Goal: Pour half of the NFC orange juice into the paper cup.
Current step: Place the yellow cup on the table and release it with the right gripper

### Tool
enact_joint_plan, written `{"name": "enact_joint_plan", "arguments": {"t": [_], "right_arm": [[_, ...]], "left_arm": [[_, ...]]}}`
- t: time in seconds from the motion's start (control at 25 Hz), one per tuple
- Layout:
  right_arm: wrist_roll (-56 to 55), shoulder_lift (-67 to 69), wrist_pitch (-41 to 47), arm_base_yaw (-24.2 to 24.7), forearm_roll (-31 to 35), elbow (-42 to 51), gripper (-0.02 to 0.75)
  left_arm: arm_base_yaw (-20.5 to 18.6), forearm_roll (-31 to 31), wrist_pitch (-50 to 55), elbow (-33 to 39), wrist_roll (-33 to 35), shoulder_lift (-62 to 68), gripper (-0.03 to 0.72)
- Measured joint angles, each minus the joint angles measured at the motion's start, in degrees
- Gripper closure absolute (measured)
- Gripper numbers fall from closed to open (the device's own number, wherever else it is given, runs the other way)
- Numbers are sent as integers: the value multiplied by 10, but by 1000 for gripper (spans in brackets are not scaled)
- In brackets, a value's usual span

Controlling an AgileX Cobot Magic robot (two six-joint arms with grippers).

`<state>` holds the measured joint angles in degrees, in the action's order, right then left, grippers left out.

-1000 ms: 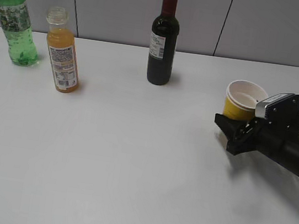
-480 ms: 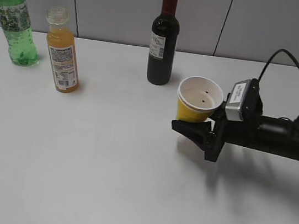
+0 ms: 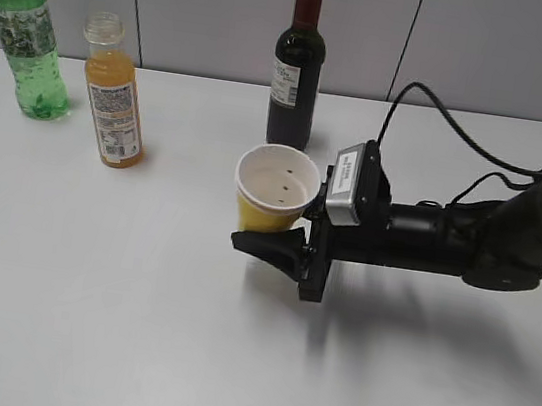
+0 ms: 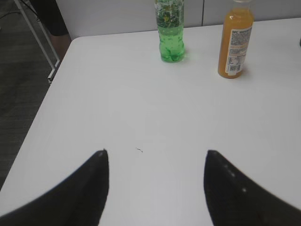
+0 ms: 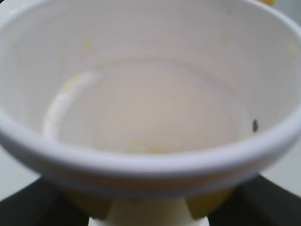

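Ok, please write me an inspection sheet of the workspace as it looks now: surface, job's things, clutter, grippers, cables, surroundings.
Surface: white table, one tiny dark speck near the left gripper, otherwise clean.
Job's things: NFC orange juice upright at back left, cap off, mostly full; paper cup held upright, tilted slightly, near the table's middle, only a few small specks inside.
Clutter: green soda bottle beside the juice; dark wine bottle behind the cup, capped.
Grippers: right gripper closed on the cup's lower wall; left gripper open, empty, above the table.
Cables: black cable looping over the right arm.
Surroundings: grey panel wall; dark floor and a white frame leg beyond the table's edge.
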<state>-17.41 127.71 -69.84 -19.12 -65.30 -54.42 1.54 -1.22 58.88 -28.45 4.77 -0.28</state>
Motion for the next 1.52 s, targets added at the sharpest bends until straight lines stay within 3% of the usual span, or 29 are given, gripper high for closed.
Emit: {"name": "enact_joint_plan", "arguments": {"t": [0.24, 1.12, 1.24, 1.36, 1.52], "right_arm": [[-9, 42, 1, -34, -5, -30, 283], [-25, 95, 21, -36, -28, -57, 281], [-25, 95, 24, -36, -28, -57, 225], [-26, 95, 24, -36, -27, -57, 109], [-57, 95, 26, -34, -36, -58, 87]], "left_arm": [[0, 0, 0, 0, 0, 0, 233], [0, 0, 0, 0, 0, 0, 260], [0, 0, 0, 0, 0, 0, 270], [0, 0, 0, 0, 0, 0, 278], [0, 0, 0, 0, 0, 0, 279]]}}
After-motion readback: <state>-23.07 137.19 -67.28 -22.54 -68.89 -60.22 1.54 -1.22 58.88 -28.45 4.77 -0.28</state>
